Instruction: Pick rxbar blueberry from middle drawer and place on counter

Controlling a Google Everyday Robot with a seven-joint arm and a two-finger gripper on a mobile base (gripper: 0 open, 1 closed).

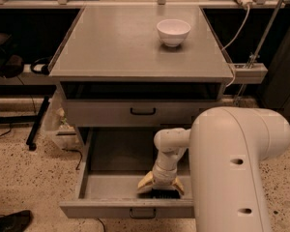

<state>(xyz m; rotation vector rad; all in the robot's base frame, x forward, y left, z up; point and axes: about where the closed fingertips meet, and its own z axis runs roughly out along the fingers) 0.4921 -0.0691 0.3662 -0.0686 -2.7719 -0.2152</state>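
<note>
The middle drawer point(111, 181) is pulled out at the bottom of the cabinet. My gripper point(162, 190) reaches down into its front right part. Its pale yellow fingers point(146, 182) are spread apart, open, low over the drawer floor. A dark flat thing, the rxbar blueberry point(162, 194), lies between the fingertips against the drawer's front wall, partly hidden by the gripper. The counter point(130, 42) is the grey cabinet top above.
A white bowl point(173, 31) stands at the back right of the counter. A shut grey drawer front point(143, 111) with a black handle sits above the open drawer. My large white arm point(232, 168) fills the lower right. Cables and a shoe lie on the floor at left.
</note>
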